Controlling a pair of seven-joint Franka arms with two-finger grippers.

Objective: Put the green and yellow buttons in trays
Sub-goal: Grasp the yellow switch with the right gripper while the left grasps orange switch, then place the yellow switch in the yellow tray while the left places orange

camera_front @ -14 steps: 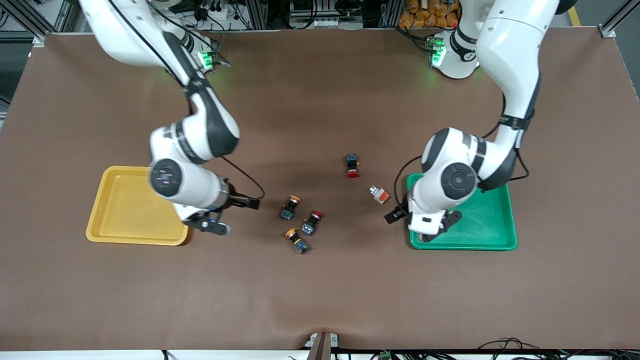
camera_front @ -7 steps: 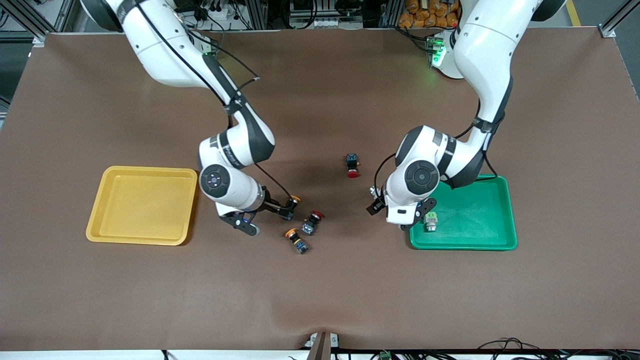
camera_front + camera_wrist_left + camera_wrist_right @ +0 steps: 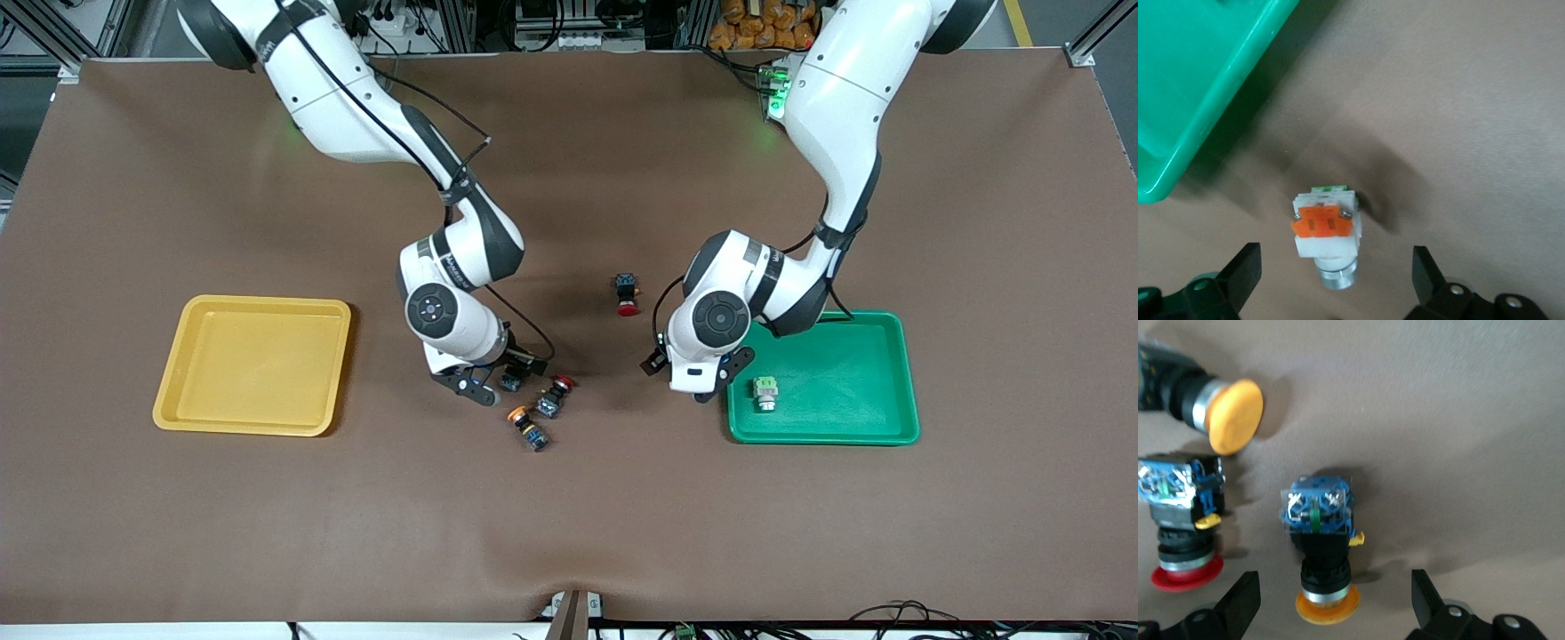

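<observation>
Front view: left claw (image 3: 689, 378) low over the bench (image 3: 569, 516) at centre right, just beside the green tray's (image 3: 898, 436) rim; right claw (image 3: 498, 378) low at centre, over the button cluster.

Left wrist view: fingers spread wide, nothing gripped, white button (image 3: 1325, 240) with orange block lying on the bench squarely between the two tips, long axis running toward the camera, metal end nearest. Green tray edge (image 3: 1211, 93) at upper left of that frame, near but apart from the button. Nothing in the way of closing.

Right wrist view: fingers likewise spread and empty, yellow button (image 3: 1319, 543) centred between the tips, blue block away from the camera, cap nearest. Crowded here: red button (image 3: 1181, 520) lying parallel close beside one finger, likely to be nudged on closing; second yellow button (image 3: 1201, 397) at upper left, apart.

Front view again: second white button (image 3: 765, 392) already inside the green tray; yellow tray (image 3: 169, 418) at middle left holding nothing; another red button (image 3: 628, 295) alone at centre, clear of both claws.
</observation>
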